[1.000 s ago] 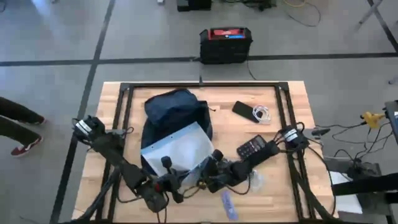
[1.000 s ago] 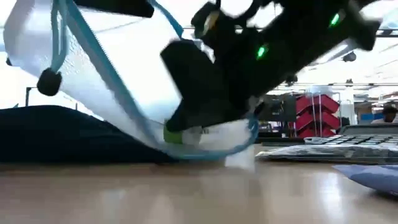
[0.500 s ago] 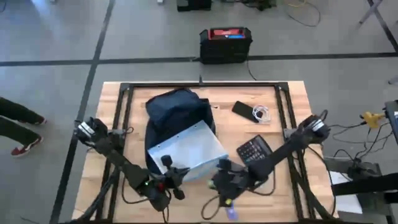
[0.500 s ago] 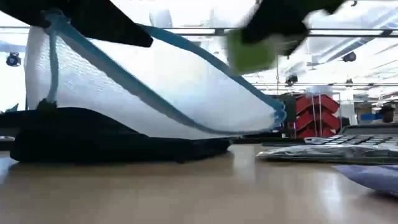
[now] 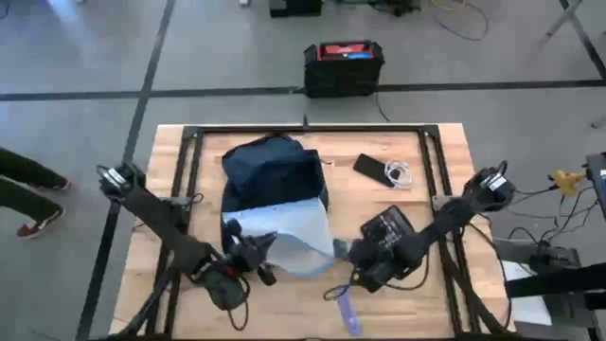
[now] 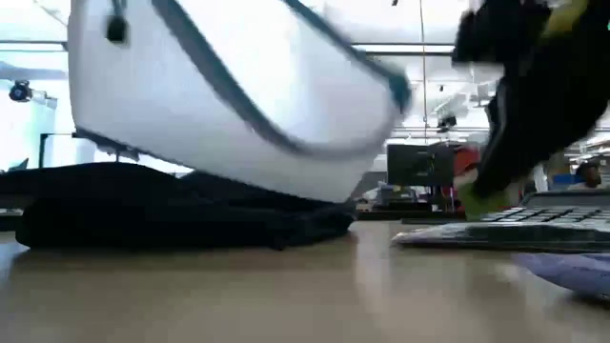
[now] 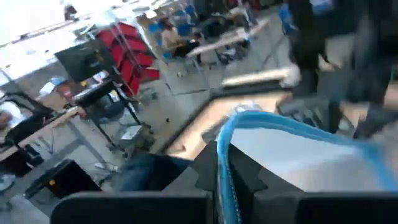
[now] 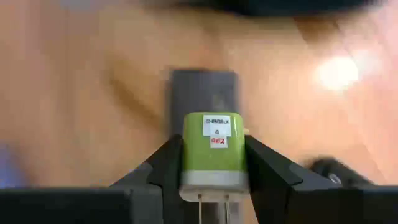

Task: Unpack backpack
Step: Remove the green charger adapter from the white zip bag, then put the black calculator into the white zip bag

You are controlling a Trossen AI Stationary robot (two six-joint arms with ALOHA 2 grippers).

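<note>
The dark navy backpack [image 5: 270, 170] lies flat on the far middle of the table; it also shows in the low view [image 6: 172, 214]. My left gripper [image 5: 250, 256] is shut on a white mesh pouch with blue trim [image 5: 289, 242], held up in front of the backpack [image 6: 238, 95]. My right gripper [image 5: 363, 258] is to the right of the pouch, next to the calculator. It is holding a small green charger plug [image 8: 213, 146]. My left gripper pinches the pouch's blue-trimmed edge [image 7: 222, 177] between its two fingers, at the pouch's left end. The pouch is lifted clear of the backpack and table and stretches toward the table's right from the fingers. My right gripper pinches the green plug's two sides [image 8: 186, 152] between its two fingers, pointing down at the table. The plug's prongs [image 8: 211, 202] point back toward the wrist. The plug is clear of the table.
A black calculator [image 5: 386, 227] lies right of centre; a phone [image 5: 372, 169] and a coiled white cable [image 5: 400, 173] lie at the far right. A blue item [image 5: 346, 310] lies at the near edge. A black box with red top [image 5: 344, 62] stands on the floor. A person's legs [image 5: 24, 189] show at the left.
My left gripper has lifted the pouch, which leaned on the backpack before and now hangs clear above it. My right gripper, carrying the green plug, has moved away from the pouch toward the table's right edge, beside the calculator.
</note>
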